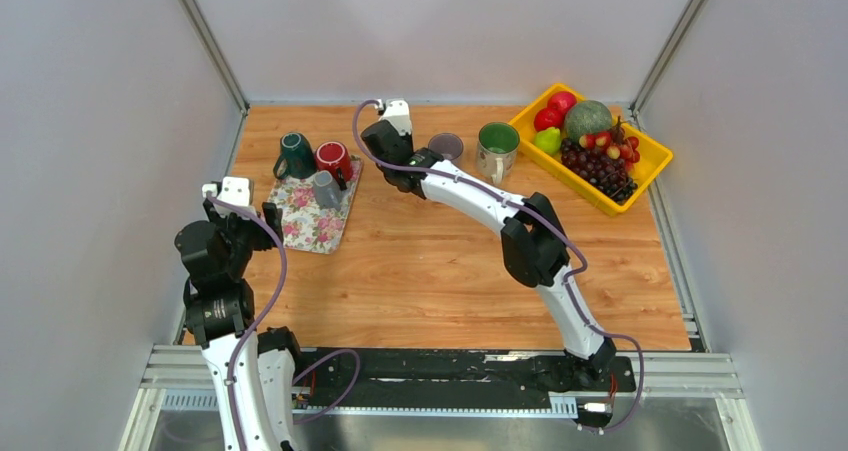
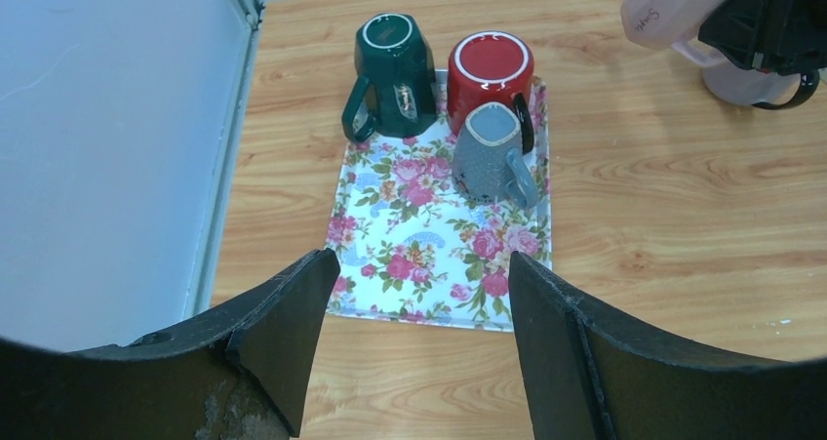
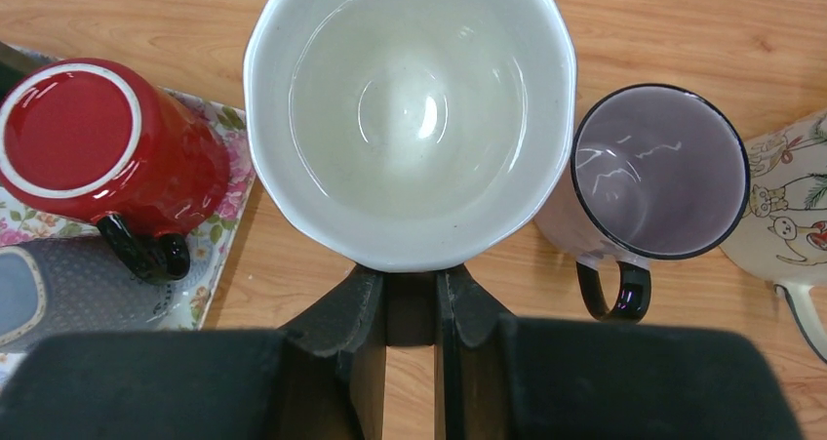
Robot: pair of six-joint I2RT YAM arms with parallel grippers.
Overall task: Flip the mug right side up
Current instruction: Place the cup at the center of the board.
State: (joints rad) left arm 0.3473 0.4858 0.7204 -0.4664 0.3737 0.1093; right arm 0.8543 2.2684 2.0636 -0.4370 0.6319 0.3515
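Pinching mug (image 3: 410, 118) handle, right claw (image 3: 410, 299) extended far forward, left claw (image 2: 421, 269) spread, hovering near tray (image 2: 390, 230)

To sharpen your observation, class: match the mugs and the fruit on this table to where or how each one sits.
1 red mug
2 pale pink mug
3 purple mug
4 grapes

A in the yellow bin
B held in the right pincer, mouth up
C upside down on the floral tray
D upright on the table

Pairs: 1-C, 2-B, 3-D, 4-A
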